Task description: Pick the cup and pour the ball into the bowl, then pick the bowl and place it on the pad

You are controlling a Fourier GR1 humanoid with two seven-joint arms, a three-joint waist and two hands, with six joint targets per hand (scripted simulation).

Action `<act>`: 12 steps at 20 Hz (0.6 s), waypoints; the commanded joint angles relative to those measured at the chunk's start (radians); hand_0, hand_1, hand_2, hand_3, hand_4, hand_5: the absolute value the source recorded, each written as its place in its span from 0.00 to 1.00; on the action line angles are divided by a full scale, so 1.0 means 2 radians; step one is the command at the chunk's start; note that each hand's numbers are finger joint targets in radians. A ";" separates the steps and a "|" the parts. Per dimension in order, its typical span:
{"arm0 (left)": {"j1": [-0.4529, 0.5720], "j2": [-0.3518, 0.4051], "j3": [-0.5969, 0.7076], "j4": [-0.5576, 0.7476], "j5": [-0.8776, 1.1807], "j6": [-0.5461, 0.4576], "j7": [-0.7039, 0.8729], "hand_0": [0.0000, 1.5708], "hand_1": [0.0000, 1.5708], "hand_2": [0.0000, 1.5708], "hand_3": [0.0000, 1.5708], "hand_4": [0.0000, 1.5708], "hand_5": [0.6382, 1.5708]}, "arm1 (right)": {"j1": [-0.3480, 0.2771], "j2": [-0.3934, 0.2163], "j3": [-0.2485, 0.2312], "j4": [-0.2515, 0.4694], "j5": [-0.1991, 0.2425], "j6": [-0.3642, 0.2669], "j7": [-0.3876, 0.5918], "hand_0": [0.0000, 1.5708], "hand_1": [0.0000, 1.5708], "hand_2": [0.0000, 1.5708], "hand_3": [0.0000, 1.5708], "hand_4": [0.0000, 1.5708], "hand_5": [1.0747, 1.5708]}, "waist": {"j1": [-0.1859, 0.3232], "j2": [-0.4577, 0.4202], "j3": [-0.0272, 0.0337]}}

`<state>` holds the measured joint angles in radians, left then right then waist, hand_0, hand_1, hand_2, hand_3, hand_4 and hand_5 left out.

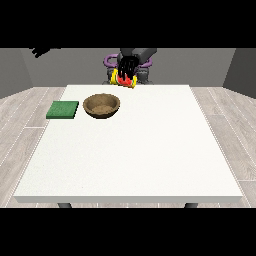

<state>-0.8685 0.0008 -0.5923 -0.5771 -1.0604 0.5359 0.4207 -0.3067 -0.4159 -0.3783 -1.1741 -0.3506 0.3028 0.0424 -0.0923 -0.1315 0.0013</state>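
you've got the cup (125, 80) — a yellow-and-red cylinder — raised and tipped on its side just behind and to the right of the bowl (102, 105), with the black hand (126, 66) clamped over it from above, likely set up to pour; the ball itself isn't visible. the bowl is round, brown and rough-looking, and the flat green pad (63, 109) lies just left of it. the other hand (44, 50) hangs far off left — its fingers i can't tell.

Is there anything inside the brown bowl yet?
Nothing shows inside the round brown bowl; its floor looks bare. The yellow and red cup is held above the table's far edge by the black hand, which covers its contents.
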 commanded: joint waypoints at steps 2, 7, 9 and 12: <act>-0.040 0.003 -0.010 0.006 -0.058 -0.039 0.048 0.00 0.00 1.00 0.86 0.51 0.97 | 0.003 0.001 -0.001 0.004 0.001 0.005 -0.015 0.00 0.00 0.00 0.15 0.28 1.00 | 0.005 0.020 -0.0004; -0.010 0.000 -0.048 -0.010 -0.119 -0.032 0.081 0.49 0.49 1.00 0.94 0.27 0.94 | 0.008 0.011 -0.006 0.018 0.003 0.001 -0.041 0.00 0.00 0.00 0.28 0.28 1.00 | 0.016 0.034 -0.0004; -0.023 0.000 -0.034 -0.014 -0.125 -0.063 0.062 0.55 0.55 1.00 1.00 0.35 0.97 | -0.004 0.012 -0.005 0.011 -0.001 -0.015 -0.021 0.00 0.00 0.00 0.27 0.28 1.00 | 0.021 0.029 -0.0006; -0.017 0.000 -0.053 -0.044 -0.124 -0.117 0.050 0.00 0.00 0.41 0.96 0.32 0.97 | 0.006 0.009 0.001 0.019 0.006 -0.007 -0.020 0.00 0.00 0.00 0.24 0.28 1.00 | 0.017 0.015 -0.0004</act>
<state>-0.9076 0.0108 -0.6600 -0.6075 -1.2827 0.4022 0.5226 -0.2964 -0.3918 -0.3771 -1.1618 -0.3464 0.2898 0.0006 -0.0656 -0.0904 0.0001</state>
